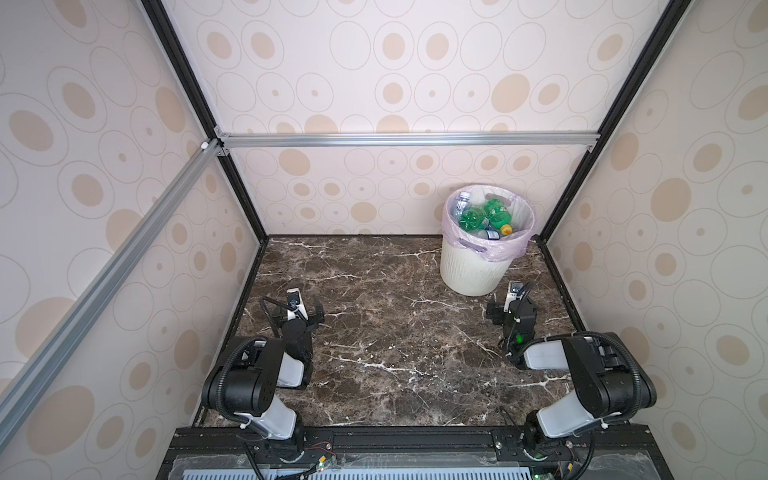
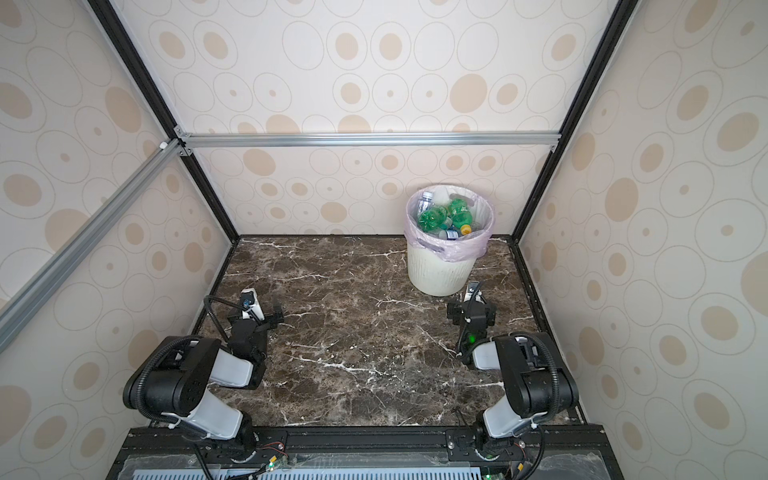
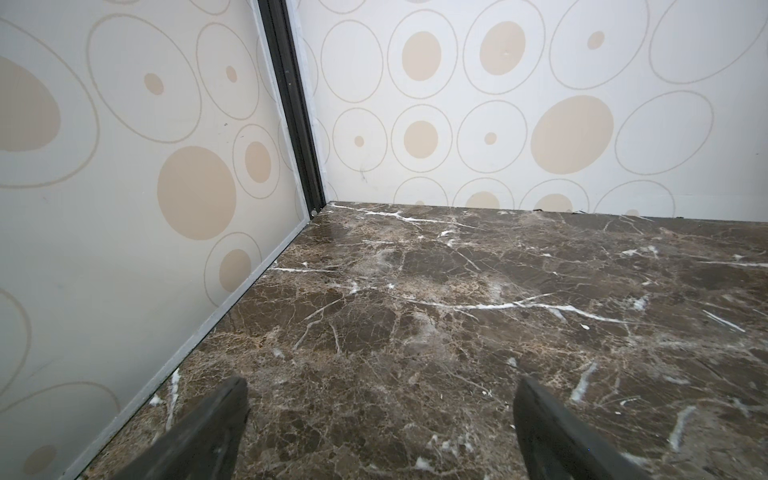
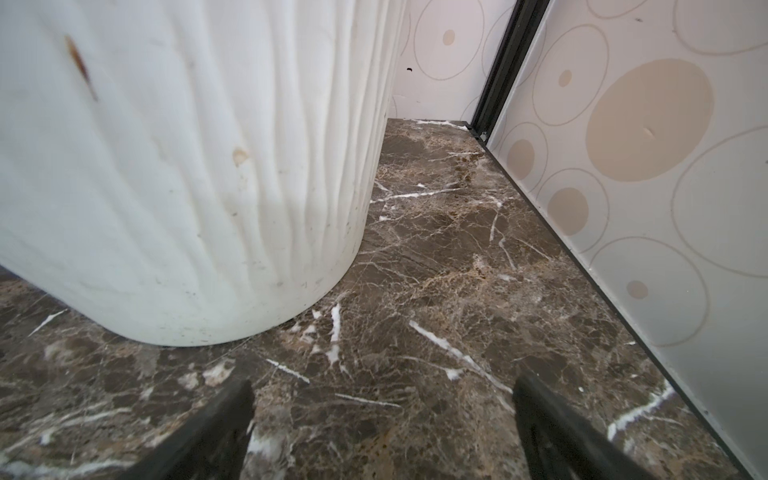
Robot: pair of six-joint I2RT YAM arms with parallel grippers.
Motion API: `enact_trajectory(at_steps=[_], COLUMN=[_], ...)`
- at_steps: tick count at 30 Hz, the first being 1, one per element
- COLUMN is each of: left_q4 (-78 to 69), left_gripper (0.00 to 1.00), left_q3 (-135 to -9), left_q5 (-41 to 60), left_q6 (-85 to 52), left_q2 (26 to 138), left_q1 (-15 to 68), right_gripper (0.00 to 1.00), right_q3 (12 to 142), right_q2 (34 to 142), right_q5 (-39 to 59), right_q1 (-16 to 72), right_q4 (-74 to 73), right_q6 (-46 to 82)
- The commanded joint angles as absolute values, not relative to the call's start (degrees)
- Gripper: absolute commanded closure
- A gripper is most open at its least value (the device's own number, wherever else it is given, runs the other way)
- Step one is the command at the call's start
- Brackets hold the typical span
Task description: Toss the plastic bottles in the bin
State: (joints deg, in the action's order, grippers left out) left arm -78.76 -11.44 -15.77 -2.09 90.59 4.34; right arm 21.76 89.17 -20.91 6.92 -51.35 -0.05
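The bin (image 1: 471,270) (image 2: 438,272), cream-white and ribbed with a pale lilac bag over its rim, stands at the back right of the table in both top views. Several plastic bottles lie inside it: two green ones (image 1: 472,218) (image 2: 433,217) and clear ones with blue labels (image 1: 459,205). No bottle lies on the table. My left gripper (image 1: 301,311) (image 3: 380,390) rests low at the front left, open, with only marble between its fingers. My right gripper (image 1: 513,306) (image 4: 382,390) is open and empty, just in front of the bin's ribbed wall (image 4: 187,166).
The dark brown marble tabletop (image 1: 395,332) is closed in by patterned walls on three sides. Black frame posts stand in the back corners (image 3: 297,104) (image 4: 505,62). An aluminium rail (image 1: 395,139) crosses the back wall above the bin.
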Motion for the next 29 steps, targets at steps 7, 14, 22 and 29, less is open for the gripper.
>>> enact_trajectory(at_steps=[7,14,22,29], left_q4=[-80.8,-80.7,-77.7,-79.2], left_gripper=[0.01,0.01,0.01,0.01], left_q3=[-11.7,-11.8,-13.3,-12.3], left_q5=[-16.2,-16.2,-13.3,-13.2], left_q6=[-0.8,-0.7,-1.7,-1.5], left_q2=[90.8,90.9,91.1,90.7], left_q1=[4.6,4.6,3.3,3.3], right_gripper=[0.0,0.0,0.0,0.0], right_q3=[22.6,22.6,22.7,22.0], right_q2=[88.6,88.6,88.6,88.4], right_q5=[-20.2,-20.1,-20.1,-20.6], right_q1=[6.5,6.6,6.6,6.7], right_q4=[-49.9,-49.9,-49.9,-51.0], right_q6=[0.4,0.4,0.5,0.1])
